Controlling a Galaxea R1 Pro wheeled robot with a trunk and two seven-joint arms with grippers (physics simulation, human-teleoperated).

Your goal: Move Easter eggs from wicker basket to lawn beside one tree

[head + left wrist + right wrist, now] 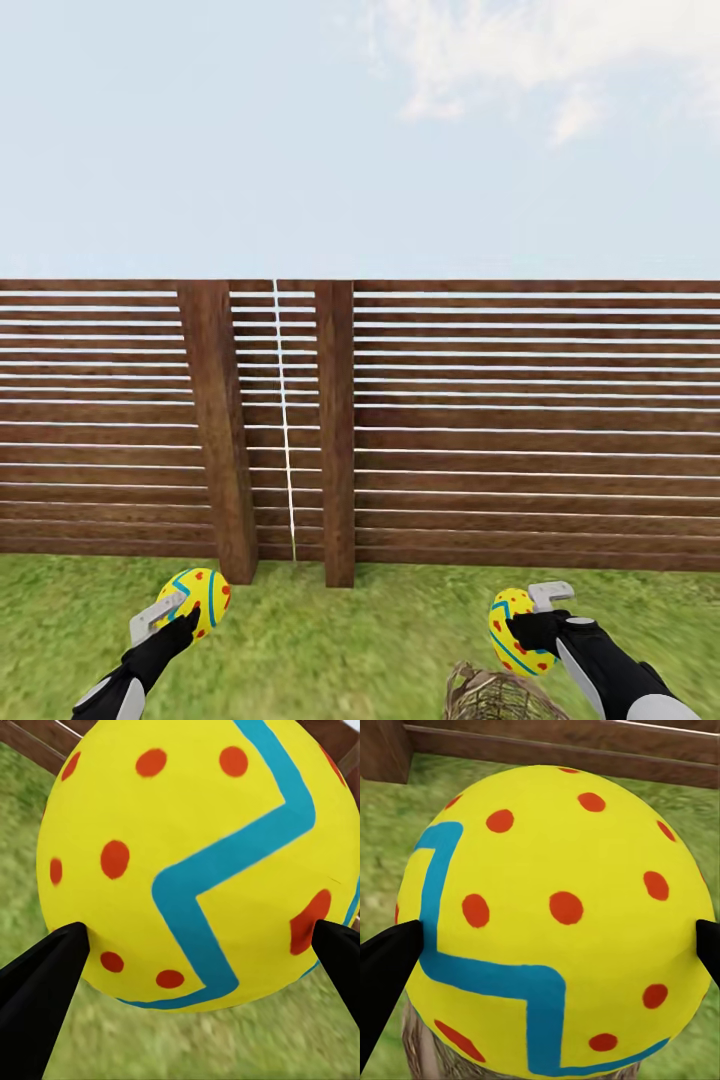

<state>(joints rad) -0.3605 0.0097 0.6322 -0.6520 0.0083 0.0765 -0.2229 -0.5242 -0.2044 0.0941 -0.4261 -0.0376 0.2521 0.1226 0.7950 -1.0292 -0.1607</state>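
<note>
Passage toward 12 o'clock is barred by the wooden slat fence, whose two posts stand on the grass just beyond the raised arms. Open lawn is left between the left gripper and right gripper, each already filled by an Easter egg. At 5 o'clock the wicker basket is set directly below the right-hand egg.

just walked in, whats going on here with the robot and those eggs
The robot faces a wooden fence on the lawn, holding one egg in each end effector. The left end effector grips one egg and the right end effector grips another egg. The basket sits just below the right egg at the bottom edge of the head view. No tree is in view yet, so neither egg has been placed.
</note>
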